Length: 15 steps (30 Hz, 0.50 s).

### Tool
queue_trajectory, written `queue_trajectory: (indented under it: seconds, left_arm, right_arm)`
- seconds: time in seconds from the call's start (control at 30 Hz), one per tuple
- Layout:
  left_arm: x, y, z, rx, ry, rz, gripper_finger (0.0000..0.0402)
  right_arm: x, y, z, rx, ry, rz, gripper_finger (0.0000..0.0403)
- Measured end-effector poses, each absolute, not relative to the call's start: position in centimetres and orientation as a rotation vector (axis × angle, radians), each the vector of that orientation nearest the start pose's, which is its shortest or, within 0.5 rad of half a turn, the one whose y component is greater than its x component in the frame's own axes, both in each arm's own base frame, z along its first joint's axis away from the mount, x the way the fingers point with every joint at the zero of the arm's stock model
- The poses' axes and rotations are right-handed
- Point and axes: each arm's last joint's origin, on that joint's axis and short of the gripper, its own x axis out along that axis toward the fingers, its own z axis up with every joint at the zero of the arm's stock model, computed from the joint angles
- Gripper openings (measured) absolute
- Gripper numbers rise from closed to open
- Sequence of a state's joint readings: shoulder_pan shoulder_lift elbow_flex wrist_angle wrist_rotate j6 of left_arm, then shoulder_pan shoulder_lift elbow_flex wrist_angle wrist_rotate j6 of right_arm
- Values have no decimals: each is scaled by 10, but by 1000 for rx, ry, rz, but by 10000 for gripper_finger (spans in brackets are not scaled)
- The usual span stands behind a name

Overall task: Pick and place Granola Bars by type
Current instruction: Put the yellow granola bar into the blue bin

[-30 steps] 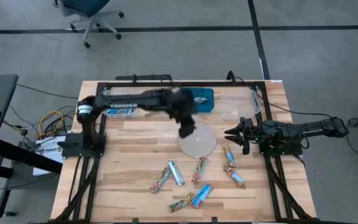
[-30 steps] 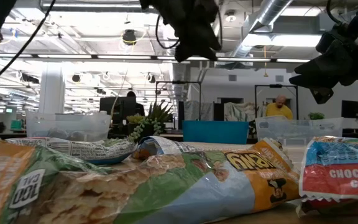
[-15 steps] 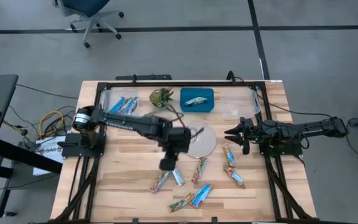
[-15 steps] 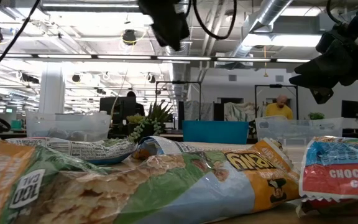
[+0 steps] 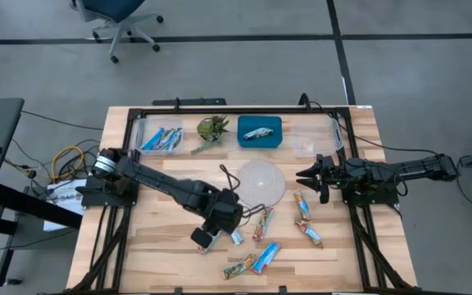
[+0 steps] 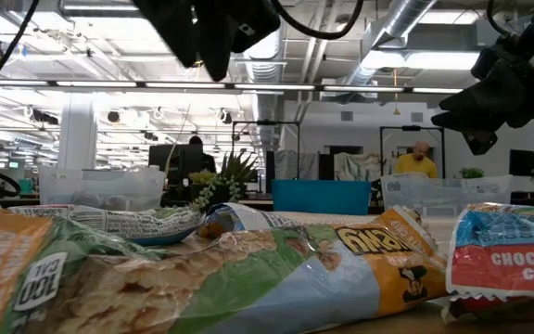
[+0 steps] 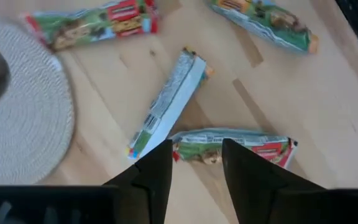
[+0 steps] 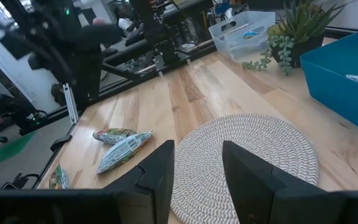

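Observation:
Several granola bars lie loose on the near half of the wooden table: a green-and-red one (image 7: pixel 232 146), a green-and-silver one (image 7: pixel 166 106) (image 5: pixel 234 237), and others (image 5: pixel 262 223) (image 5: pixel 266 256) (image 5: pixel 302 205). My left gripper (image 5: pixel 204 239) (image 7: pixel 196 171) hangs open over them, pointing steeply down. The green-and-red bar lies flat just beyond its fingertips. Blue bars (image 5: pixel 158 138) lie in a clear bin at the far left. One more bar (image 5: pixel 258 132) rests in the blue tray (image 5: pixel 274 140). My right gripper (image 5: pixel 312 174) (image 8: pixel 197 168) waits open at the table's right, holding nothing.
A round woven mat (image 5: pixel 258 182) lies mid-table, and a green plant (image 5: pixel 211 129) stands between the clear bin and the blue tray. A second clear bin (image 5: pixel 314 138) stands at the far right. Bare wood shows at the near left (image 5: pixel 150 246).
My left gripper has swung from above the mat's far side toward the table's near edge and somewhat left. It has sunk a little and rolled about its own axis, and now hangs over the loose bars. The bars have not moved.

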<state>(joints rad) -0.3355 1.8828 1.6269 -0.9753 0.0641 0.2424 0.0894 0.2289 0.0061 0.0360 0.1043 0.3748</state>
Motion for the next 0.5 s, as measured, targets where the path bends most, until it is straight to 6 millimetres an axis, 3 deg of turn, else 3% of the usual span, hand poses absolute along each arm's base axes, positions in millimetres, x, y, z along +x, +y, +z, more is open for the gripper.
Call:
queue_trajectory:
  seconds: [0.5]
  left_arm:
    - [355, -152, 207, 723, 1022, -624, 188]
  right_arm:
    - [110, 7, 150, 355, 181, -49, 127]
